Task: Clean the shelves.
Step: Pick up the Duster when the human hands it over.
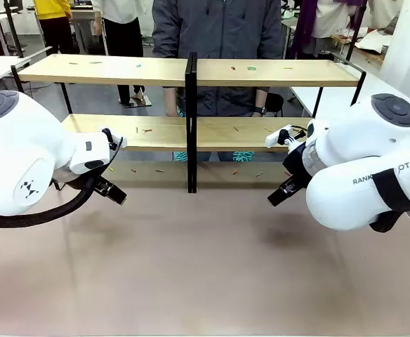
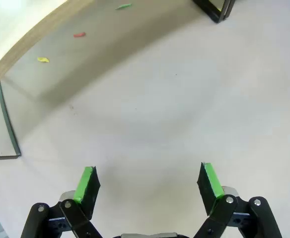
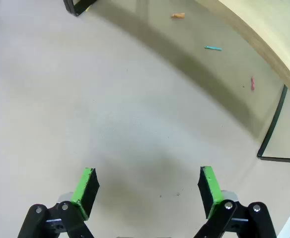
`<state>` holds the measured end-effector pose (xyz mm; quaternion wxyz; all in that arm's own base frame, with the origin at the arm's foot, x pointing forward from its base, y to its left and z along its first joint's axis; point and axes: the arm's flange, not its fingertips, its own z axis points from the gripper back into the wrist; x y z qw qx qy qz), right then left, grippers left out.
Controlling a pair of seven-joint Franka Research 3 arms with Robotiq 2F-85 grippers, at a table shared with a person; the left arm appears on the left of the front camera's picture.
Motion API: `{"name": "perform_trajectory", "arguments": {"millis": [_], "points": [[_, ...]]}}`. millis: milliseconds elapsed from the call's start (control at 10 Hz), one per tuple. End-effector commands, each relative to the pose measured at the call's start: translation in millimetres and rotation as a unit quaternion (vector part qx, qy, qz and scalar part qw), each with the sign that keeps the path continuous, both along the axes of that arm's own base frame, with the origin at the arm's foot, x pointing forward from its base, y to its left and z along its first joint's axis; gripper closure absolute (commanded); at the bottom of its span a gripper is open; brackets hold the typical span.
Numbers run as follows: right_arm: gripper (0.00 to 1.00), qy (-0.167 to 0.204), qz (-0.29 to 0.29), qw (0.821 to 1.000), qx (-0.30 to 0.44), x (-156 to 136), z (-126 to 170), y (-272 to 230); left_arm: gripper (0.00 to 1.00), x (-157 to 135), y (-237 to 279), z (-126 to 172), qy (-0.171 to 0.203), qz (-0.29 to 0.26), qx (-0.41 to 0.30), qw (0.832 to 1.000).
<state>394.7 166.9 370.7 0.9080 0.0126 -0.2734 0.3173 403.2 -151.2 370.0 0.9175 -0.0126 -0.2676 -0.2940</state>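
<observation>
Grippers open, shelves at far side of table

Left gripper [image 2: 147, 181]: jaws spread wide, nothing between the green pads [image 2: 87, 182], pointing down at the bare table [image 1: 205, 274]. Right gripper [image 3: 147, 181]: same condition, jaws apart and empty. In the front view both grippers sit low, near the front edge of the shelves [image 1: 261, 72]. The shelves stand across the far part of the table, two light wooden boards in a black frame with a central post [image 1: 191, 119]. Small coloured scraps [image 1: 250, 68] lie on both boards and on the table beneath the lower board. A person [image 1: 219, 28] stands just behind the shelves
</observation>
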Motion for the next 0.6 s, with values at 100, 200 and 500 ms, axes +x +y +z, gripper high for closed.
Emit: {"name": "perform_trajectory", "arguments": {"millis": [100, 200, 500], "points": [[0.0, 0.0, 0.0, 1.0, 0.0, 0.0, 0.1, 0.0, 0.0, 0.0, 0.0, 0.2, 0.0, 0.0, 0.0, 1.0], [0.0, 0.0, 0.0, 1.0, 0.0, 0.0, 0.1, 0.0, 0.0, 0.0, 0.0, 0.2, 0.0, 0.0, 0.0, 1.0], [0.0, 0.0, 0.0, 1.0, 0.0, 0.0, 0.1, 0.0, 0.0, 0.0, 0.0, 0.2, 0.0, 0.0, 0.0, 1.0]]}}
